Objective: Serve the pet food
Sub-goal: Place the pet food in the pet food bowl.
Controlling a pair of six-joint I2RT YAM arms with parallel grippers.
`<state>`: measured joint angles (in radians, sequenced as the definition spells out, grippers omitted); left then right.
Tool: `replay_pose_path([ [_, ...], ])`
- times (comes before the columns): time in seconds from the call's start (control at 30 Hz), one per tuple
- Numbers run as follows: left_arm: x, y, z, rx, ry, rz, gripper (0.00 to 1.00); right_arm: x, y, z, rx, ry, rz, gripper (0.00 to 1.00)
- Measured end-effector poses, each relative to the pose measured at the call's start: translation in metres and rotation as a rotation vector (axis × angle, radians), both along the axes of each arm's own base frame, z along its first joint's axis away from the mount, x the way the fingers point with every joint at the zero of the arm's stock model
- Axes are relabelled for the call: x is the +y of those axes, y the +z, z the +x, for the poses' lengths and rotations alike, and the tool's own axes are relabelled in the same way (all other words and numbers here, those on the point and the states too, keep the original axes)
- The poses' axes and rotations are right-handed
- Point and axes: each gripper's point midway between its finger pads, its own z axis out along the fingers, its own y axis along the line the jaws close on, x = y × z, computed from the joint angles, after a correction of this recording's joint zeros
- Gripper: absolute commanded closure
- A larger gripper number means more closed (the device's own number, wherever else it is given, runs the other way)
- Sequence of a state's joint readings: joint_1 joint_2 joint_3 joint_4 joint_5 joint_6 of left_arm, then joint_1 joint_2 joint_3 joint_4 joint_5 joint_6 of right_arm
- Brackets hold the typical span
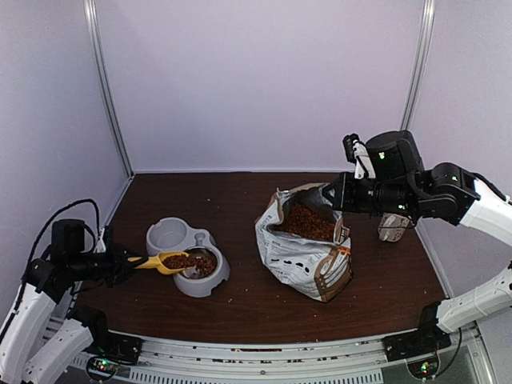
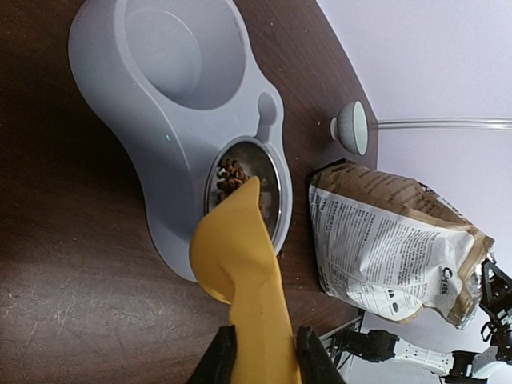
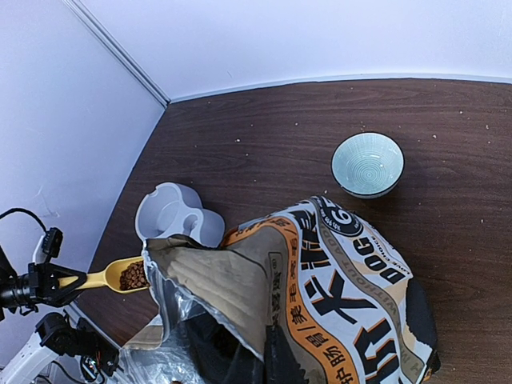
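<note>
1. Top external view: the left gripper (image 1: 128, 262) is closed on the handle of a yellow scoop (image 1: 164, 261). The scoop's loaded head hangs over the steel bowl (image 1: 210, 272) set in the grey feeder (image 1: 172, 234).
2. The pet food (image 1: 180, 261) sits in three places: a heap in the scoop, a small pile already in the steel bowl, and the bulk inside the open bag (image 1: 300, 260).
3. The left wrist view shows the scoop's tip over the near part of the bowl, close to its rim. If the scoop is tipped here without reaching further in, some pellets would likely bounce off the rim onto the feeder or the table (image 1: 240, 304).
4. The handle is thin and smooth and is held only at its end. As the wrist rolls to pour, I judge it could twist in the jaws and dump the load all at once, or sideways.
5. Pellets are light and loose, so a quick tilt would probably scatter them. A slow roll looks safer.
6. The right gripper (image 1: 332, 194) is pinched shut on the bag's upper edge, holding the mouth open. Any tug from that arm could tip the soft bag and spill its contents. Letting go could make the mouth fold shut.
7. The feeder is not held down, so a downward knock from the scoop might shove it.
</note>
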<state>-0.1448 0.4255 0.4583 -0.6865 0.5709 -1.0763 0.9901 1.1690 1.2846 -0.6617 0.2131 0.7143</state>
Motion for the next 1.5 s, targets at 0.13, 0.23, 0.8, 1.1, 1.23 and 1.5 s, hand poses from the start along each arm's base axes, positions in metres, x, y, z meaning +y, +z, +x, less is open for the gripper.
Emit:
replay_pose_path([
  [0.13,0.000,0.001,0.002,0.007,-0.018,0.029,1.00,0.000,0.000,0.000,0.000,0.000,0.000,1.00],
  [0.23,0.000,0.003,0.004,0.013,-0.036,0.056,1.00,0.000,0.000,0.000,0.000,0.000,0.000,1.00],
  [0.8,-0.006,0.026,0.020,-0.002,-0.196,0.222,1.00,-0.001,0.000,0.001,-0.002,-0.001,-0.003,1.00],
  [1.1,-0.019,0.042,0.023,-0.038,-0.298,0.395,1.00,-0.001,0.000,0.001,-0.001,-0.002,-0.003,1.00],
  [1.23,-0.010,0.044,0.025,-0.043,-0.278,0.457,1.00,-0.001,0.000,0.001,-0.001,-0.003,-0.003,1.00],
  [1.5,-0.012,0.067,0.021,-0.070,-0.290,0.451,1.00,0.000,-0.001,0.001,0.001,0.006,-0.003,1.00],
])
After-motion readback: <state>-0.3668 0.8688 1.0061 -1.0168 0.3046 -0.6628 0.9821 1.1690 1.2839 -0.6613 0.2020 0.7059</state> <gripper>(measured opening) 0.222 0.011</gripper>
